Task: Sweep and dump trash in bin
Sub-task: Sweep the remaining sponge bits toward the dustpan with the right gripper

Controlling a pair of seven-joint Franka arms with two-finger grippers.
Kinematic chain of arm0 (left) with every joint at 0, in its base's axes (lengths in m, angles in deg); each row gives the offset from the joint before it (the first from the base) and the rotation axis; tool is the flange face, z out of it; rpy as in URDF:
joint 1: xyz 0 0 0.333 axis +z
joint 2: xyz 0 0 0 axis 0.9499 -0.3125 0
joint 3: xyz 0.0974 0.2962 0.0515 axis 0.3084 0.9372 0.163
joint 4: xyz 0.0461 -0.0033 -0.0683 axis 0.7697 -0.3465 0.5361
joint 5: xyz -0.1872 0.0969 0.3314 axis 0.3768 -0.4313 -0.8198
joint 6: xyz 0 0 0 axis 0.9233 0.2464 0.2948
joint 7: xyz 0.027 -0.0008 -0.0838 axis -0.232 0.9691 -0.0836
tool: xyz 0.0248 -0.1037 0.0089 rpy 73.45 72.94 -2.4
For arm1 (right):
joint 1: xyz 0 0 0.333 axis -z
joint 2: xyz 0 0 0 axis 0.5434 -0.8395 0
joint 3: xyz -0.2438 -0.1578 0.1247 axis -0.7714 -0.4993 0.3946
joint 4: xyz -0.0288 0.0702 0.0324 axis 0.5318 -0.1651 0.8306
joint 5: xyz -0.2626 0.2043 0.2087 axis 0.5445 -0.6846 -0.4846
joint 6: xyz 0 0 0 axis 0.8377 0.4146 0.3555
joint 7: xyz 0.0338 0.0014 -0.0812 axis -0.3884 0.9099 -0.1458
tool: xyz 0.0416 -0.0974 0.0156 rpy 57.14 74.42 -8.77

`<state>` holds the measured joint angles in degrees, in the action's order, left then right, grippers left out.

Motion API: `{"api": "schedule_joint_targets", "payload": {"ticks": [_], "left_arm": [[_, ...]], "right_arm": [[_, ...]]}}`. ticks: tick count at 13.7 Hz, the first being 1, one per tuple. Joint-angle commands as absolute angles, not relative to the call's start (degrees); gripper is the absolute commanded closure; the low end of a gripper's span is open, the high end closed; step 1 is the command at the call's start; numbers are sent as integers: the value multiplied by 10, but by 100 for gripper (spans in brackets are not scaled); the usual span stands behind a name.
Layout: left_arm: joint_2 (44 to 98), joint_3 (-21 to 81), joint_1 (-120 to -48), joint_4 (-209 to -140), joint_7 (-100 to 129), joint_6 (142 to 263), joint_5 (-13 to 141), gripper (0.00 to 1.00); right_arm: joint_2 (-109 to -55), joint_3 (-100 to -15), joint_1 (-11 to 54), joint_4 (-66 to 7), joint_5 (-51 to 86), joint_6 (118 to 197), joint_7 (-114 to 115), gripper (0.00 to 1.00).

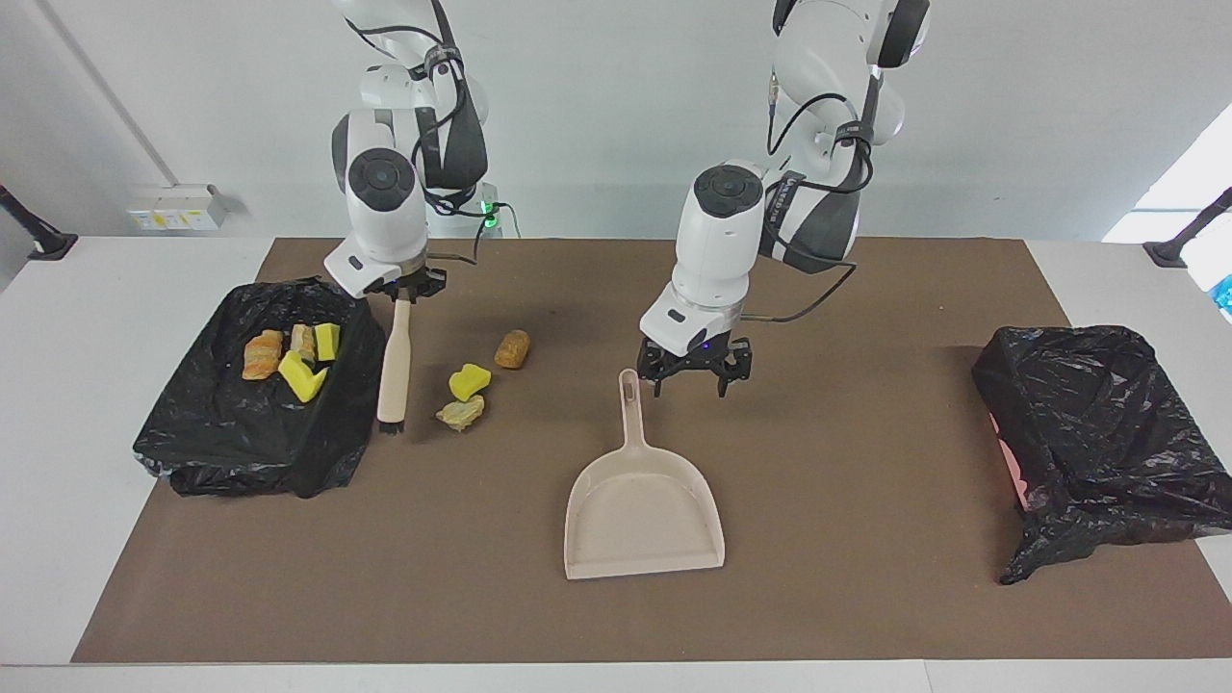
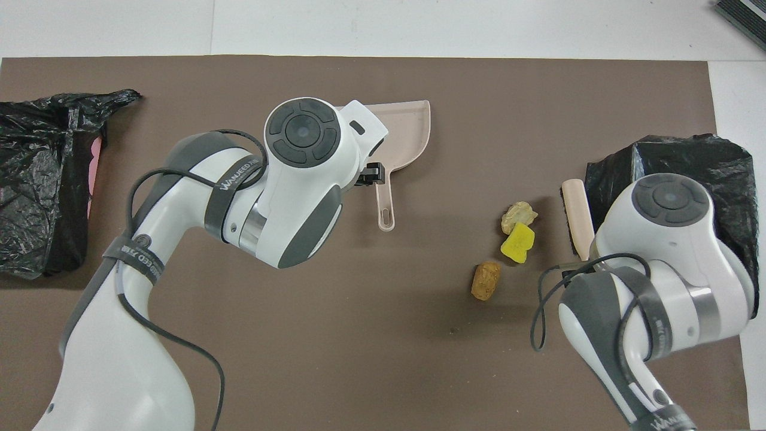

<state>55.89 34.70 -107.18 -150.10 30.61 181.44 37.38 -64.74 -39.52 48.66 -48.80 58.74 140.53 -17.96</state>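
The right gripper [image 1: 402, 292] is sitting in the upper left of the facing frame, its fingers pinched tight on the top of the brush [image 1: 393, 364], which is slanting well away from upright with its black bristles at the brown mat [image 1: 866, 597]. The brush is between the black bag [image 1: 192, 433] and the loose trash, just beside the bag's edge. The left gripper [image 1: 695, 373] is hovering near the frame's centre with its fingers [image 1: 721, 383] spread wide and holding nothing, well above the dustpan [image 1: 643, 510] handle.

Three pieces of trash are lying on the mat in the centre-left of the facing frame: a tan-orange lump [image 1: 512, 348], a yellow sponge piece [image 1: 469, 381] below it, and a pale crumpled bit [image 1: 461, 413] below that. Four more pieces [image 1: 289, 358] are resting on the black bag at the left of the frame. A second black bag [image 1: 1107, 443] is lying at the right of the frame, on the worktop [image 1: 58, 385].
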Motion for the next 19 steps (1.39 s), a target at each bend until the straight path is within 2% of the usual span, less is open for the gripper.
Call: {"api": "schedule_joint_targets", "payload": {"ticks": [1,3,6,9,10,11,12,13,15,19], "left_arm": [[536,356,-1098,-1482,349,1847,359,0],[532,356,-1102,-1484,350,1849,359,0],[489,358,-1127,-1478,387,1860,325,0],[487,358,-1141,-1479,402,1862,325,0],[485,358,-1143,-1479,414,1862,325,4],[484,357,-1143,-1479,416,1859,327,24],[486,358,-1143,-1480,412,1864,319,79],[486,357,-1139,-1486,393,1877,308,100],[488,356,-1140,-1499,363,1893,310,100],[494,356,-1140,-1517,365,1897,323,100]], "right_arm": [[-668,-389,472,-492,602,1420,-182,100],[-687,-389,450,-495,595,1434,-194,100],[-688,-387,419,-493,567,1430,-183,100],[-689,-388,392,-472,536,1413,-200,100],[-688,-388,397,-461,536,1410,-230,100],[-683,-389,400,-448,536,1399,-249,100],[-678,-393,402,-431,536,1379,-256,100],[-673,-395,406,-414,539,1360,-259,100],[-658,-395,413,-404,551,1327,-258,100],[-597,-394,414,-488,567,1331,-237,100]]}}
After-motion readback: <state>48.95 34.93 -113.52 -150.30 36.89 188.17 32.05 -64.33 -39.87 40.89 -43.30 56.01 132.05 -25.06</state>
